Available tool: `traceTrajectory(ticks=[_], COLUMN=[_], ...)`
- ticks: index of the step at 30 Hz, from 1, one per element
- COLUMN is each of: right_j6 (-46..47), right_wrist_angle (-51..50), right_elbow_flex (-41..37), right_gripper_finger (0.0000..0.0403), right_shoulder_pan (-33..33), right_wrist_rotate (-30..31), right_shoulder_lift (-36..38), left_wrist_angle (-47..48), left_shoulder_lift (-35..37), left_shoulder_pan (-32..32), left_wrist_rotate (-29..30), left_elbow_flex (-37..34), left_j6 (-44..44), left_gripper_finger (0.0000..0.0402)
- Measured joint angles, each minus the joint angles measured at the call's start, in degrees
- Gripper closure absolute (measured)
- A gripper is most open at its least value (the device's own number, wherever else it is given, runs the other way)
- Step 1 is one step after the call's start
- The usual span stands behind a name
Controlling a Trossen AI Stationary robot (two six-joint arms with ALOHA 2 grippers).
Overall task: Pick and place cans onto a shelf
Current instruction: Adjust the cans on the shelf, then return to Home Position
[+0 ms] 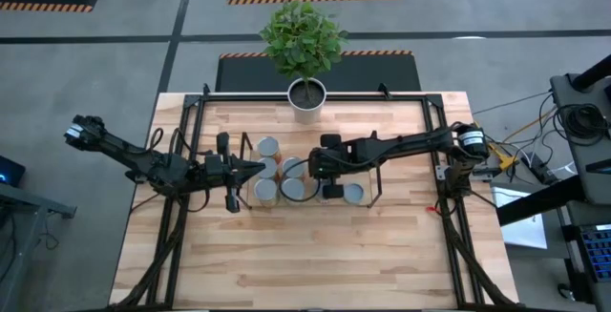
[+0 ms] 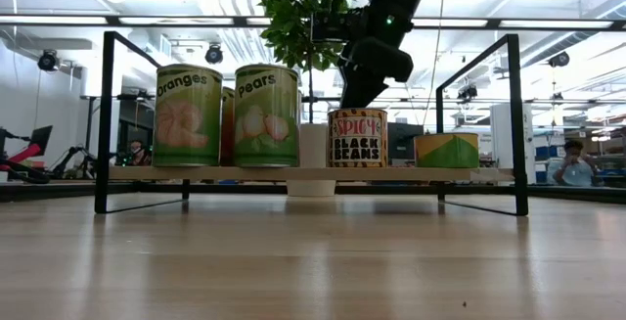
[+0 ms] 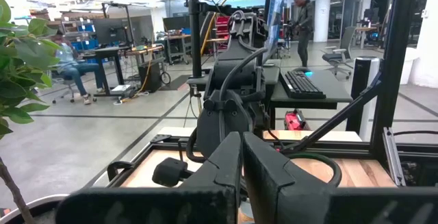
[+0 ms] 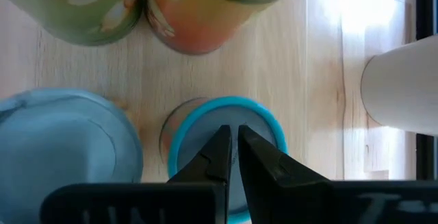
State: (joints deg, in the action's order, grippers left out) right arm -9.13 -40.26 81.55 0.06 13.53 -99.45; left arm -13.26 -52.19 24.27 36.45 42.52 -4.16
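Note:
The shelf [image 2: 293, 173] [image 1: 379, 180] stands mid-table and carries several cans. In the low view these are Oranges [image 2: 188, 114], Pears [image 2: 266, 114], Spicy Black Beans [image 2: 357, 137] and a short green-yellow can [image 2: 447, 150]. My right gripper [image 1: 308, 166] [image 4: 231, 133] is shut and slants down over the blue-rimmed top [image 4: 226, 114] of a can behind the black beans can. My left gripper [image 1: 258, 169] [image 3: 241, 148] is shut and level at the shelf's left end. It points at the right arm and holds nothing. My right gripper's shut fingertips [image 4: 217, 142] hang over the middle of the blue-rimmed top of the can behind the black beans can, coming slanting down from the table's right. I cannot tell whether they touch the lid. The can stands upright on the shelf board.
A plant in a white pot [image 1: 306, 97] stands at the far edge, behind the shelf. A black frame [image 1: 191, 112] borders the table. Bare wood [image 1: 315, 255] lies between the shelf and the near edge. People sit and stand in the room beyond.

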Motion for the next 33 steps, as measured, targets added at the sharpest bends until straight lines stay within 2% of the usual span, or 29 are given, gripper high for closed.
traceTrajectory(ticks=[10,19,26,33], right_j6=[1.5,5.2,5.7,7.2], right_wrist_angle=[-0.7,1.3,6.6,7.0], right_elbow_flex=[1.4,1.2,-1.3,-4.2], right_gripper_finger=[0.0385,0.0385,0.0385,0.0385], right_shoulder_pan=[1.1,7.7,12.8,13.3], right_wrist_rotate=[0.0,0.0,1.9,3.1], right_shoulder_lift=[2.2,4.4,4.4,4.4], left_wrist_angle=[0.0,0.0,0.0,0.0], left_shoulder_lift=[0.0,0.0,0.0,0.0], left_shoulder_pan=[0.0,0.0,0.0,0.0], left_wrist_rotate=[0.0,0.0,0.0,0.0], left_elbow_flex=[0.0,0.0,0.0,0.0], left_j6=[0.0,0.0,0.2,0.2], left_gripper_finger=[0.0402,0.0402,0.0402,0.0402])
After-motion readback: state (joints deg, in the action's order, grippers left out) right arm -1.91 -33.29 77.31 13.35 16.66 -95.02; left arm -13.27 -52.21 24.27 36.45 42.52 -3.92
